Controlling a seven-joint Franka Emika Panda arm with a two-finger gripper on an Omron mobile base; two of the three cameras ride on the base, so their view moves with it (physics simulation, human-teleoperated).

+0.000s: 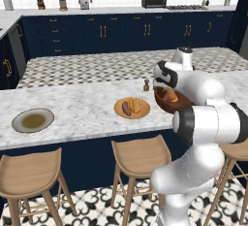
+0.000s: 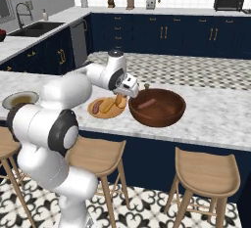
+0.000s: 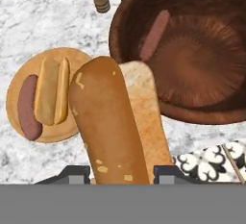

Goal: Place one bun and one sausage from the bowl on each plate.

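I have the gripper (image 3: 120,172) clamped on a bun (image 3: 117,131), lifted above the counter (image 1: 77,111) between the orange plate (image 3: 19,81) and the bowl (image 2: 157,107). That plate carries a bun and a sausage (image 3: 28,107); another sausage (image 3: 154,34) lies in the bowl. The grey plate (image 1: 33,120) sits towards the counter's left end.

I note a glossy reddish-brown bowl (image 3: 192,64), a matt, crusty bun (image 3: 113,127) and a polished marble counter (image 1: 77,108).

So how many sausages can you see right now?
2: one sausage lies on the orange plate beside a bun; one sausage lies in the bowl. None seems hidden.
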